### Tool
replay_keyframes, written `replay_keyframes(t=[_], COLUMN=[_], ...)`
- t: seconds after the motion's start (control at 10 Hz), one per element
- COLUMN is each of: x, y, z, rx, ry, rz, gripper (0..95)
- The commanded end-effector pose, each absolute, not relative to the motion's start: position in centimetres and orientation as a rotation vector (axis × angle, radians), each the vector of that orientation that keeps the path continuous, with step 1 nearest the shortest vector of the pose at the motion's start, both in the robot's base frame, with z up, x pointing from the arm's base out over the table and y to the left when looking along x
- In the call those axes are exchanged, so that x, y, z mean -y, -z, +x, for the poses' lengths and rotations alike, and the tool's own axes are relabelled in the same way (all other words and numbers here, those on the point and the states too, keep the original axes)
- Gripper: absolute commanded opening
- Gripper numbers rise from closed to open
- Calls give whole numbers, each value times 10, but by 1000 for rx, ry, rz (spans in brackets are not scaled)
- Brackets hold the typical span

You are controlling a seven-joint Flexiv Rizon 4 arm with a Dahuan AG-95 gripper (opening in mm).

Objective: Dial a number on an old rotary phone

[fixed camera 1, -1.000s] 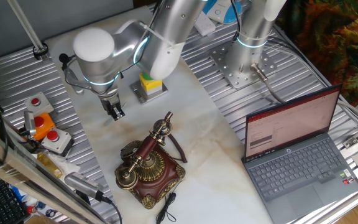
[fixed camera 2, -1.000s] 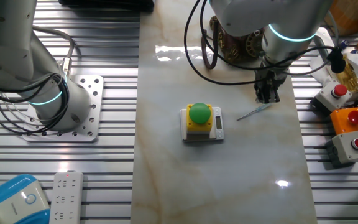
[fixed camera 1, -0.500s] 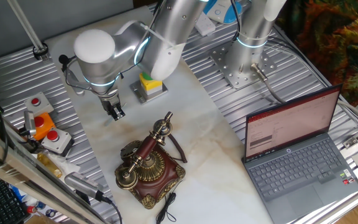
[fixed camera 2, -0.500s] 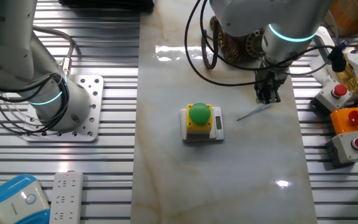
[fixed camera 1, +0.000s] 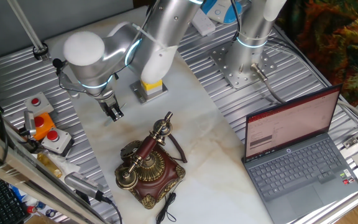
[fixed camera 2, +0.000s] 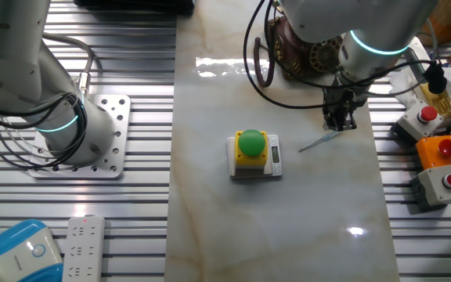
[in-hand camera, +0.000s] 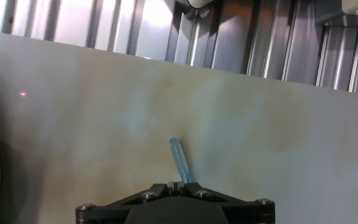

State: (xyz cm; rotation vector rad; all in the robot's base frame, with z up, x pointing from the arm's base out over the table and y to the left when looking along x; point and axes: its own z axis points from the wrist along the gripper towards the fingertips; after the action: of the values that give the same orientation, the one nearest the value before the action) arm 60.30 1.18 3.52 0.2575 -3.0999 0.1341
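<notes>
The arm's elbow has swung left since a moment ago, yet the pincer [fixed camera 1: 114, 112] stays put, closed above a thin blue-tipped stick [in-hand camera: 179, 161]. The old rotary phone [fixed camera 1: 149, 163] sits well apart on the table [fixed camera 1: 197, 134], nearer the camera in one fixed view.

A pale blue stick [in-hand camera: 180, 160] lies beneath the closed fingers [in-hand camera: 174, 185] — on marbled tabletop [in-hand camera: 260, 137] (brass edge at left).

silver arm [fixed camera 1: 160, 28], glowing cyan joint rings, black claw [fixed camera 1: 113, 111]
</notes>
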Motion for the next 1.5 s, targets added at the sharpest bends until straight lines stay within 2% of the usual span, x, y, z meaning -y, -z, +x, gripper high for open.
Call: replay_keyframes(t=[0.1,0.7,1.1,1.5], x=[-11,-11,-5,-4], y=[-36,-36,-19,-14], z=[601,601,605,606], rx=[3107,3106,3105,3106], ry=[-150,-162,-183,-185], rz=[282,296,306,307], gripper=[190,190,190,190])
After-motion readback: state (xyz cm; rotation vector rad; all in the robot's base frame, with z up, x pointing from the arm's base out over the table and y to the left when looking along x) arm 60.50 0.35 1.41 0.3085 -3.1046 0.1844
